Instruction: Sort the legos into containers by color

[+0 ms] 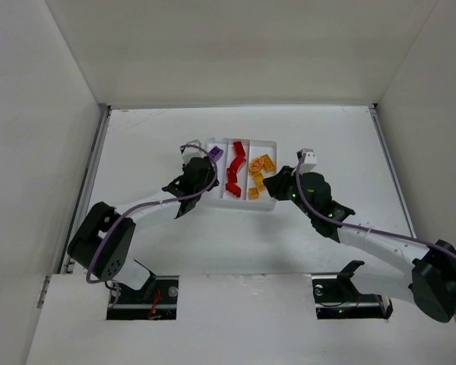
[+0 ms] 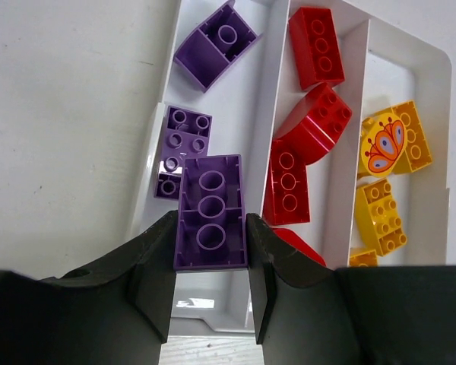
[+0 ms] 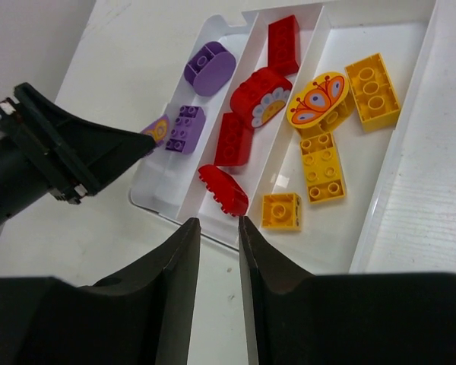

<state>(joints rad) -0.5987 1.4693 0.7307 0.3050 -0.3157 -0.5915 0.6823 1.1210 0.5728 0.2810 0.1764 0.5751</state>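
Note:
My left gripper (image 2: 210, 228) is shut on a purple brick (image 2: 210, 213), studs down, over the near end of the tray's left compartment. Under it lie a lilac brick (image 2: 184, 141) and a curved purple one (image 2: 215, 44). The middle compartment holds several red bricks (image 3: 234, 139). The right one holds several yellow-orange bricks (image 3: 321, 167), one with a printed butterfly face (image 3: 317, 99). My right gripper (image 3: 219, 224) hovers at the tray's right edge, by the yellow bricks. Its fingers stand slightly apart with nothing between them.
The white tray (image 1: 272, 144) sits mid-table, with my left gripper (image 1: 201, 171) at its left side and my right gripper (image 1: 270, 182) at its right side. White walls enclose the table.

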